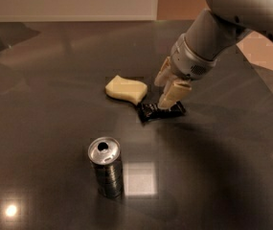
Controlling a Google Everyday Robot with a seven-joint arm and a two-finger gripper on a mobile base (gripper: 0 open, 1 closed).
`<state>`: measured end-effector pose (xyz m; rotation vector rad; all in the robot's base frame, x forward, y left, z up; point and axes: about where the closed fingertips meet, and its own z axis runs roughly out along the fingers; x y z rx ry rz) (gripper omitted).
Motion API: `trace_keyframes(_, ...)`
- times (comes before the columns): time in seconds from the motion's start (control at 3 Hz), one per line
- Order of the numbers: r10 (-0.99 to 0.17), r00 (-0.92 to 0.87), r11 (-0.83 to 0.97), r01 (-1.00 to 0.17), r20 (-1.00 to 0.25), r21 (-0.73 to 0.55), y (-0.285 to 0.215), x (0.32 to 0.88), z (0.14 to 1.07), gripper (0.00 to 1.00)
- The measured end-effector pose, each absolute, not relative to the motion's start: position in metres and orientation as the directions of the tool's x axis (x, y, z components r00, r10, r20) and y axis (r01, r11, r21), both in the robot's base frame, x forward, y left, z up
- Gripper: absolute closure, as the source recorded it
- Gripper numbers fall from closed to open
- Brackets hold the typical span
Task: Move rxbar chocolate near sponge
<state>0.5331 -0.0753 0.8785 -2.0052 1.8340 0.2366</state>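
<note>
The pale yellow, wavy-sided sponge lies flat mid-table, nearer the far edge. The glossy black rxbar chocolate lies flat just beside its right-edge end, under the gripper.

Arm down from the upper right, end effector low.
My grey arm enters at the upper right corner and slopes down to the left. The silver wrist tilts with it, and the cream end effector points downward, its tip above the counter, just right of centre.
</note>
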Motion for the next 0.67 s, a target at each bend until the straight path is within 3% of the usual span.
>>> trace_keyframes(0.33, -0.912, 0.121, -0.051, -0.981, -0.392, -0.185, -0.0744, 0.5325, 0.8789, 0.00)
trace_keyframes(0.67, -0.912, 0.122, -0.051, -0.981, -0.392, -0.185, -0.0744, 0.5325, 0.8789, 0.00)
